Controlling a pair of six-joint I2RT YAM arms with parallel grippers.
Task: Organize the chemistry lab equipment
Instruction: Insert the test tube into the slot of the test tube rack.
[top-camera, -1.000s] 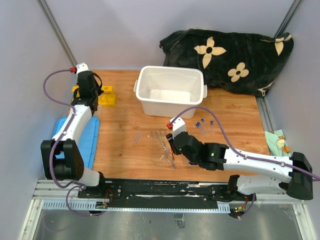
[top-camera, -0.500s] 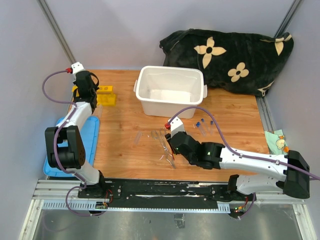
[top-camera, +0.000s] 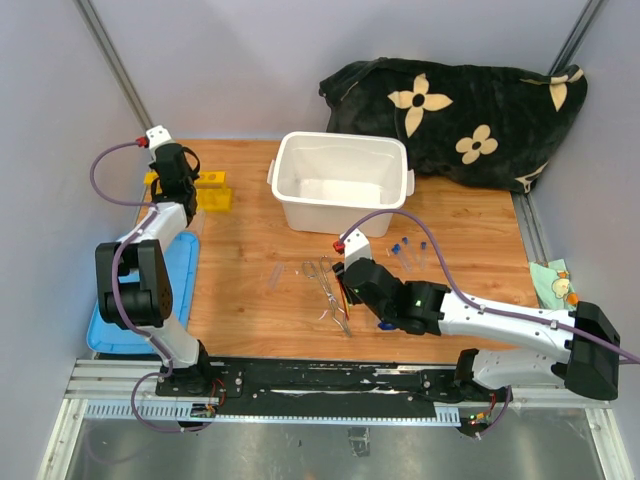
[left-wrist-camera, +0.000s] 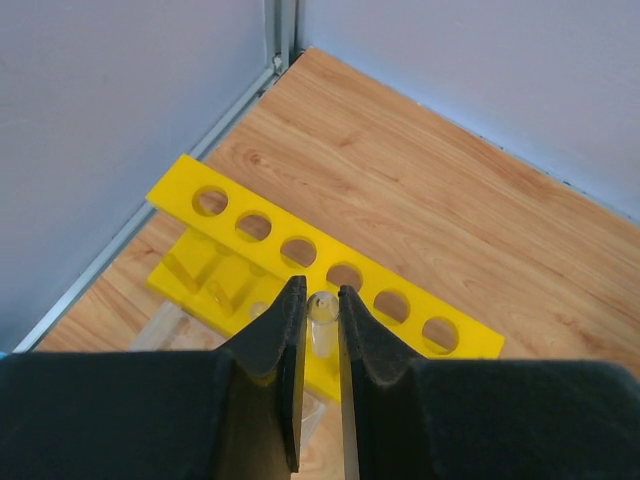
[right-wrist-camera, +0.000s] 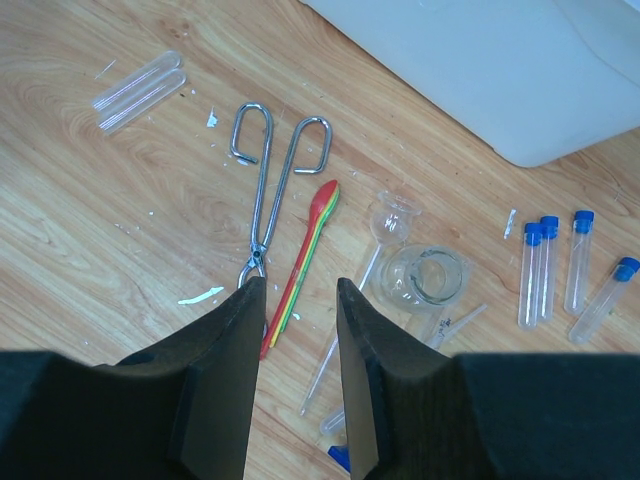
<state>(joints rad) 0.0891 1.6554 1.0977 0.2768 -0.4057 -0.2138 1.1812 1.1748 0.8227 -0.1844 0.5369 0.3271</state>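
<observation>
The left hand (left-wrist-camera: 318, 330) pinches a tube (left-wrist-camera: 322, 308) just above the rack (left-wrist-camera: 268, 238) and should centre it over the hole below its fingertips before lowering; the right hand (right-wrist-camera: 297, 300) hangs spread over the red tool (right-wrist-camera: 315, 225).

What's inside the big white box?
From above, the white box shows only its own bare white bottom, and nothing can be seen lying in it. Its near wall covers a thin strip of the bottom, so something small could sit there unseen.
</observation>
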